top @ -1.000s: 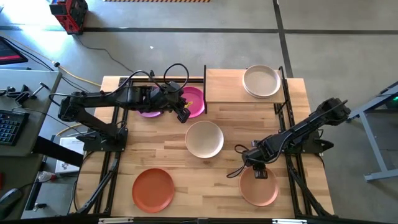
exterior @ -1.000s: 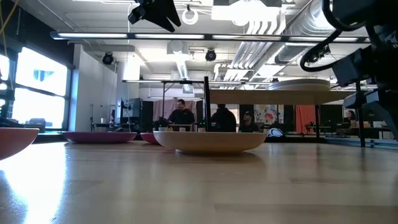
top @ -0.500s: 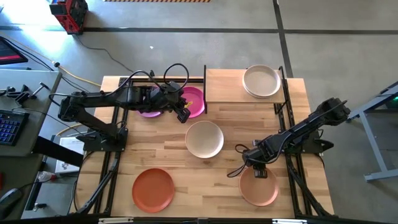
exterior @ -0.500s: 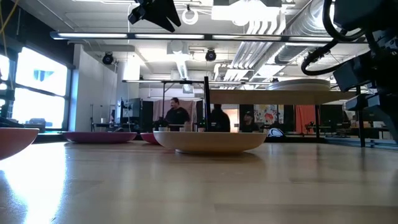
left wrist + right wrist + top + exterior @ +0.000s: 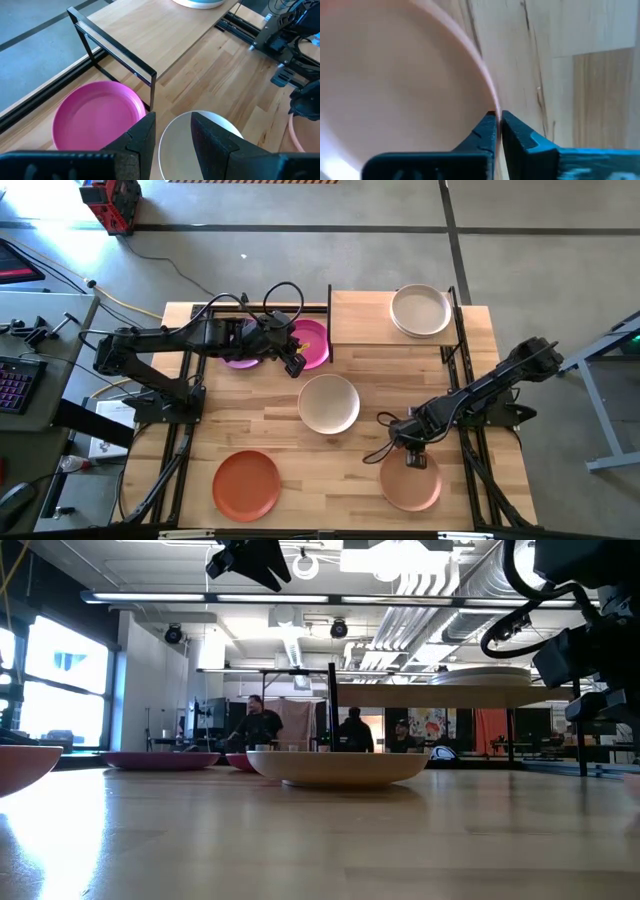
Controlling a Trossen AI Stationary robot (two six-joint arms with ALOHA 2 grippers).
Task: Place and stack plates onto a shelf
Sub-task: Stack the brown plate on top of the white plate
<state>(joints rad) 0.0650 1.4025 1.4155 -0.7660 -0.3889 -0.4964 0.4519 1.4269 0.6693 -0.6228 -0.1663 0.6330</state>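
My right gripper (image 5: 415, 459) is shut on the far rim of a peach plate (image 5: 410, 482) at the table's near right. My left gripper (image 5: 173, 142) hangs open and empty above the table, between a magenta plate (image 5: 312, 342) and a cream plate (image 5: 329, 403). A purple plate (image 5: 238, 360) lies partly hidden under the left arm. An orange-red plate (image 5: 246, 483) rests flat at the near left. The shelf (image 5: 365, 320) stands at the far right and carries an off-white plate (image 5: 420, 310). My right gripper pinches the peach plate's rim (image 5: 489, 102) at its far edge between the two fingers, one finger (image 5: 486, 131) inside the plate and the other outside. The fingers come from above, pointing down. The plate still lies on the table.
The shelf's thin black frame (image 5: 112, 47) stands just beyond the magenta plate, close to my left gripper. Bare wood lies between the cream plate and the shelf (image 5: 400, 370). People stand in the room far behind the table (image 5: 262, 725).
My right gripper has shut on the peach plate's rim. The plate has shifted a little toward the table's left edge with it. The left arm has kept still.
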